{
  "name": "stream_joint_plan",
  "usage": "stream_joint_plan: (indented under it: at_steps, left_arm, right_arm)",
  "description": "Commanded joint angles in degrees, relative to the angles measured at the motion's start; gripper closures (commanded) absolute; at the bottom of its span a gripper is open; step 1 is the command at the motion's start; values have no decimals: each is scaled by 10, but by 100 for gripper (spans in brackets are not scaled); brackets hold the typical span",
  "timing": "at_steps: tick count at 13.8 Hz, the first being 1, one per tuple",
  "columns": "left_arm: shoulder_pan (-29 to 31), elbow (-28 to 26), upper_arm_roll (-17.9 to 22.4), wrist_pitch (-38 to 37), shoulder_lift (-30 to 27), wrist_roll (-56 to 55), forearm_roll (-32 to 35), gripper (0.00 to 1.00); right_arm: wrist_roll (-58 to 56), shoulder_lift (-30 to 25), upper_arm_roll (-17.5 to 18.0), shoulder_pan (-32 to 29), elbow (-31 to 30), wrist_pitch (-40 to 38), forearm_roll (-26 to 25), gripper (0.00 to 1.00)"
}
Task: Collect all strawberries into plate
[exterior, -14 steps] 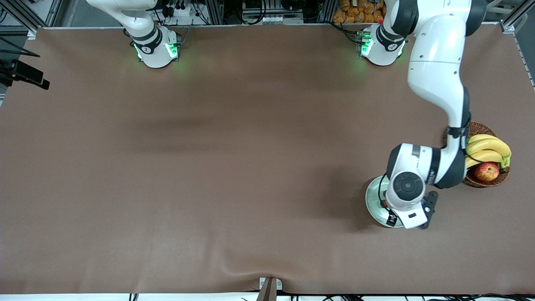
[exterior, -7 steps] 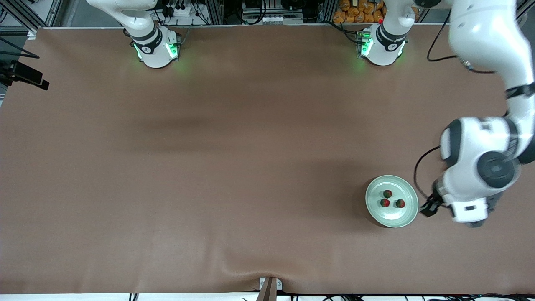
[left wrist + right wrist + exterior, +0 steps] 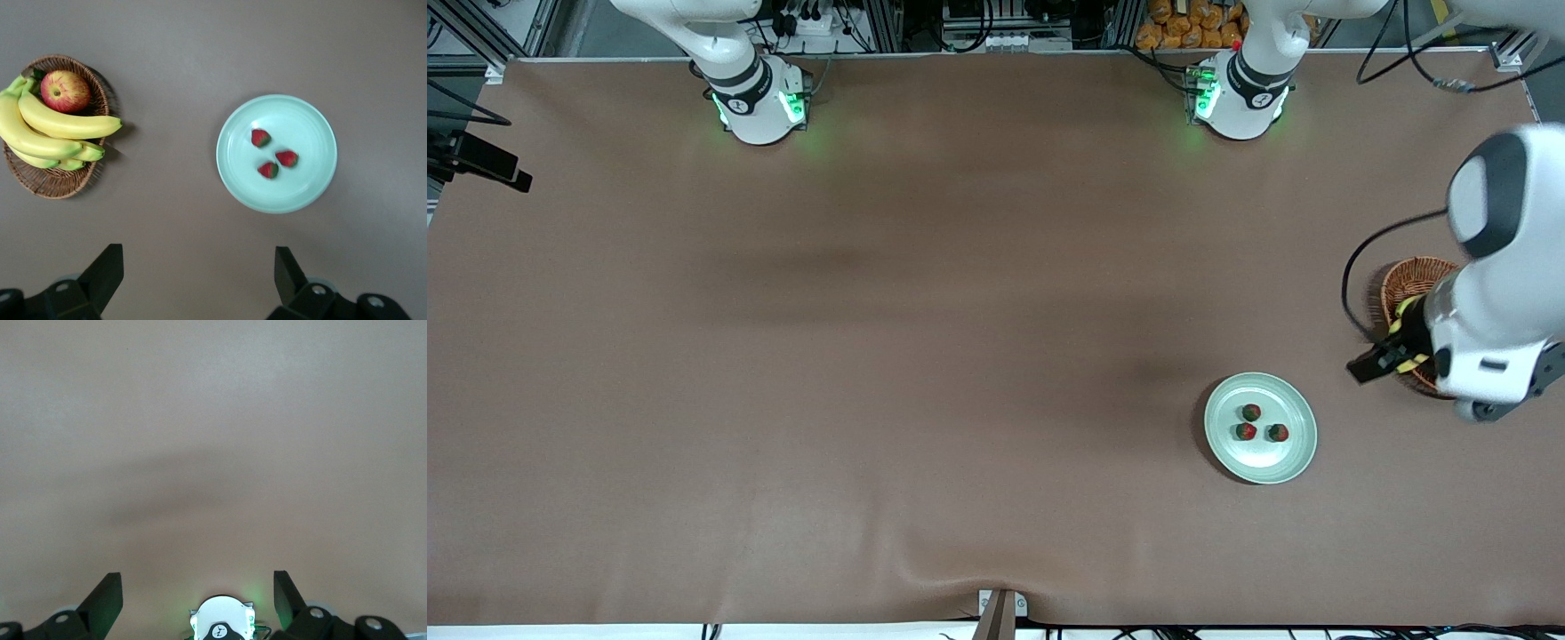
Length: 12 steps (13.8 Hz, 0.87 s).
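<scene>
Three small red strawberries (image 3: 1251, 412) (image 3: 1246, 431) (image 3: 1279, 433) lie inside the pale mint-green plate (image 3: 1232, 453), close to its middle. The left wrist view shows the same strawberries (image 3: 261, 137) (image 3: 287, 158) (image 3: 268, 170) on the plate (image 3: 307, 120). My left gripper (image 3: 198, 257) is high up, open and empty, over bare table beside the plate and basket. The left arm's hand (image 3: 1485, 364) covers most of the basket in the front view. My right gripper (image 3: 198, 583) is open, empty and waits high over its own base (image 3: 222, 623).
A brown wicker basket (image 3: 57, 190) holds bananas (image 3: 60, 123) and a red-yellow apple (image 3: 65, 91). It stands toward the left arm's end of the table, a little farther from the front camera than the plate; only its rim (image 3: 1409, 276) shows there.
The left arm has lifted away from over the plate toward its end of the table, now over the basket. That uncovered the plate with three strawberries. The right arm has not moved.
</scene>
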Motion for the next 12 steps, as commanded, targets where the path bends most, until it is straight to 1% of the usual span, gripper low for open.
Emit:
stream_joint_plan:
  at_steps: [1, 2, 4, 5, 8, 12]
  left_arm:
    - [34, -62, -47, -17, -82, 69, -12, 0]
    - [46, -62, -67, -20, -89, 77, -12, 0]
    - [47, -65, -77, -31, -111, 119, -12, 0]
    - [52, -65, -88, -55, -125, 155, -12, 0]
    - [60, -64, -89, -117, -162, 260, -11, 0]
    - [69, -62, -92, -157, -191, 299, -11, 0]
  right_arm:
    - [3, -1, 4, -3, 3, -4, 5, 0]
    - [2, -1, 3, -2, 3, -2, 5, 0]
    - [1, -1, 4, -1, 3, -1, 2, 0]
    - [-2, -1, 4, -2, 3, 0, 1, 0]
    - [-5, -1, 4, -1, 3, 1, 1, 0]
    - [-5, -1, 4, -5, 6, 1, 1, 0]
